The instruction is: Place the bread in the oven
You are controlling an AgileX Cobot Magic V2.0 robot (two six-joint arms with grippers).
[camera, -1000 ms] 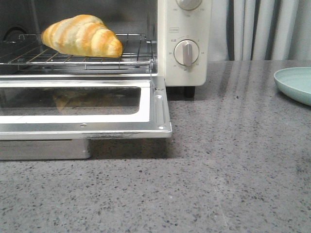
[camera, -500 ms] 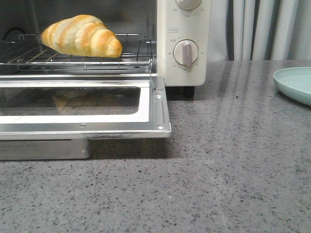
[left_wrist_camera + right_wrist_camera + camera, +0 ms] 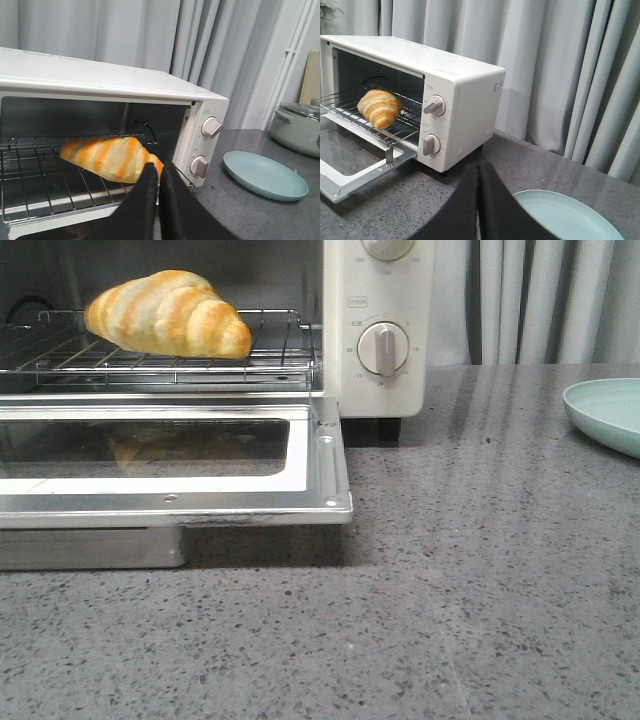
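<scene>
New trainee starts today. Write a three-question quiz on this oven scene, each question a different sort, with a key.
1. True or false: the bread lies on the wire rack inside the oven.
2. The oven door is: A) shut B) dropped open C) removed.
3. What pale green dish sits right of the oven?

Key:
1. True
2. B
3. The plate
</scene>
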